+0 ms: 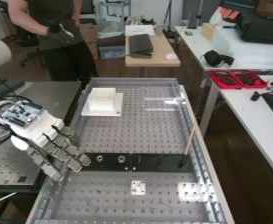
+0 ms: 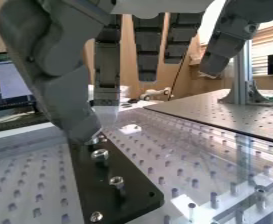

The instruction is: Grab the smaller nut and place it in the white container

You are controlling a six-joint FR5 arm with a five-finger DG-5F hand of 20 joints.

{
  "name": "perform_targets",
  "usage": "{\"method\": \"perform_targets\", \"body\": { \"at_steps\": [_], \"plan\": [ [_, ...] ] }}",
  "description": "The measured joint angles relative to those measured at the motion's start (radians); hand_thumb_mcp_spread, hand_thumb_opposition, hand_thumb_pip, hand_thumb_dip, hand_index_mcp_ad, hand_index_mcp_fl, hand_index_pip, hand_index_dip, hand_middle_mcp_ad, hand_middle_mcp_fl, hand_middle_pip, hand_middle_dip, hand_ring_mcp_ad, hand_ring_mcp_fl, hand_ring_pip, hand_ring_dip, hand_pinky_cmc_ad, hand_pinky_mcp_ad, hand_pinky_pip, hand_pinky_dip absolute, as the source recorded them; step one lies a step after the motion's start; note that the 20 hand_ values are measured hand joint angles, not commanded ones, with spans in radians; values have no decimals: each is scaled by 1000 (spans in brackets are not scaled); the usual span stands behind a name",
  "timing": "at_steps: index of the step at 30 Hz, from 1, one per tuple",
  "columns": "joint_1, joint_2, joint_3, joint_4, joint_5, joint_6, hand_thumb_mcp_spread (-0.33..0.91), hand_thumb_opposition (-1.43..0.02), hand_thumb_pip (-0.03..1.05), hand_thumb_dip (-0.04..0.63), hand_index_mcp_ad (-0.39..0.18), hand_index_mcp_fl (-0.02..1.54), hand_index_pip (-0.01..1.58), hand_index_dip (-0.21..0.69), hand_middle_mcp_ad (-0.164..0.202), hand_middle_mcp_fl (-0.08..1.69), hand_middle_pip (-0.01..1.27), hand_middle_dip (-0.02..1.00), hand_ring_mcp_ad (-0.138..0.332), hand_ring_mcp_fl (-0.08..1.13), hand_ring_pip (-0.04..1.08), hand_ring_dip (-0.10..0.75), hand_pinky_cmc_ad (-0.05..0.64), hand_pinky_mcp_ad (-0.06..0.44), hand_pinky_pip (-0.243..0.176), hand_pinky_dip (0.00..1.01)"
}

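In the high view the hand (image 1: 57,142) is at the left, its relaxed fingers slanting down over the black bar's left end. The hand (image 2: 70,100) is open in the wrist view, with nothing held. There the smaller nut (image 2: 117,181) stands closest to the bar's near end, apart from the fingers; fingers cover its spot in the high view. The white container (image 1: 102,102) sits on a white plate farther up the bench.
On the black bar (image 1: 156,162) stand the larger nut (image 1: 100,158) and the bearing (image 1: 121,159). A thin stick (image 1: 190,141) leans at the bar's right end. A small white plate (image 1: 138,187) lies below the bar. A raised rail (image 1: 201,145) edges the bench.
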Motion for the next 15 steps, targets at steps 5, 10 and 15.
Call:
{"method": "perform_targets", "body": {
  "at_steps": [5,10,15],
  "plan": [
    [15,-31,0,12,29,20,421,-864,703,271,-126,176,1461,112,86,188,141,215,80,5,113,52,374,239,-12,180],
    [30,-51,-1,18,61,39,421,-864,703,271,-126,169,1470,112,86,185,141,215,80,5,117,52,374,239,-12,180],
    [42,-70,-6,34,95,64,421,-864,703,271,-126,171,1470,112,86,185,141,215,80,5,117,52,374,239,-12,180]
  ]
}}
